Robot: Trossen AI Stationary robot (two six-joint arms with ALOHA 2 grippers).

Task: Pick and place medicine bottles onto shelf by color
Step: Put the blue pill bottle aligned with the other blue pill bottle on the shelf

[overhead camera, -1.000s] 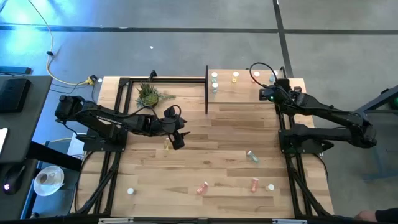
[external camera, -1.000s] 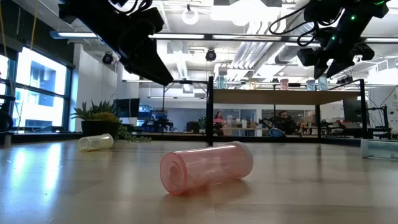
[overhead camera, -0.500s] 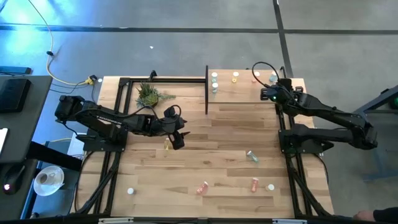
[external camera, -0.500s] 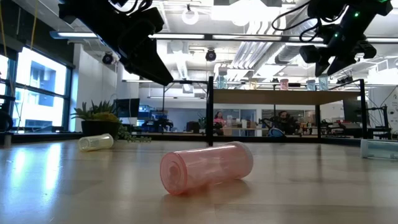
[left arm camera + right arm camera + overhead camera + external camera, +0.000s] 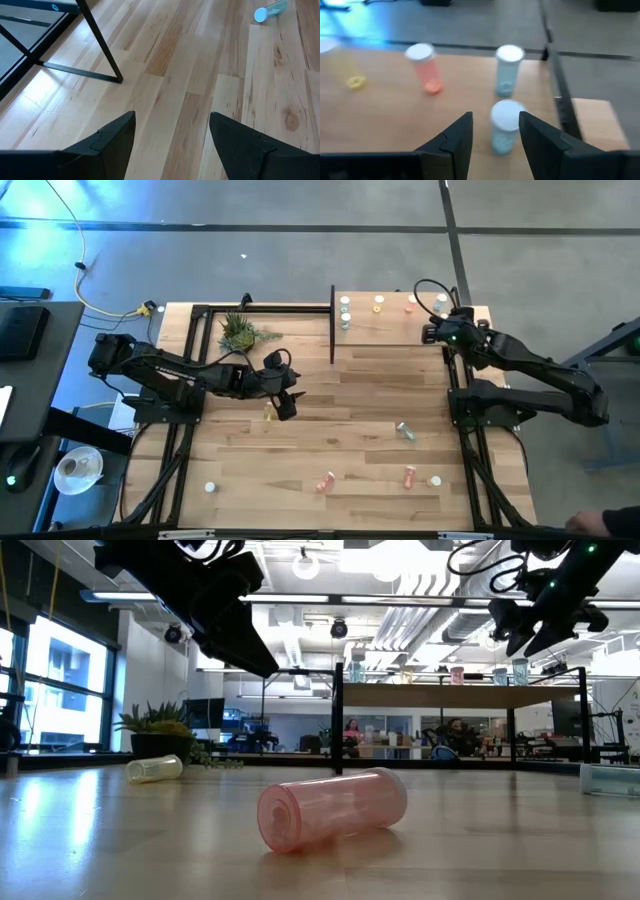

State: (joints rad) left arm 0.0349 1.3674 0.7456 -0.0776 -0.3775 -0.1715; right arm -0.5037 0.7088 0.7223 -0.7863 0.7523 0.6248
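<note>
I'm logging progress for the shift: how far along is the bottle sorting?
Done: at least five bottles stand on the shelf. In hand: nothing; the right gripper is open at a teal bottle there, the left gripper open above the tabletop beside a lying yellow bottle. Left: that one, a lying teal bottle, two orange-red bottles and two white ones on the tabletop.

Pale wood, black metal, see-through plastic.

The table is light planked wood with a smooth, slightly glossy finish. The shelf is the same pale wood on a matt black metal frame. The pink bottle lying on the table is translucent, glossy plastic. The teal bottles carry smooth white caps. Both end effectors, left and right, have matt black fingers.
</note>
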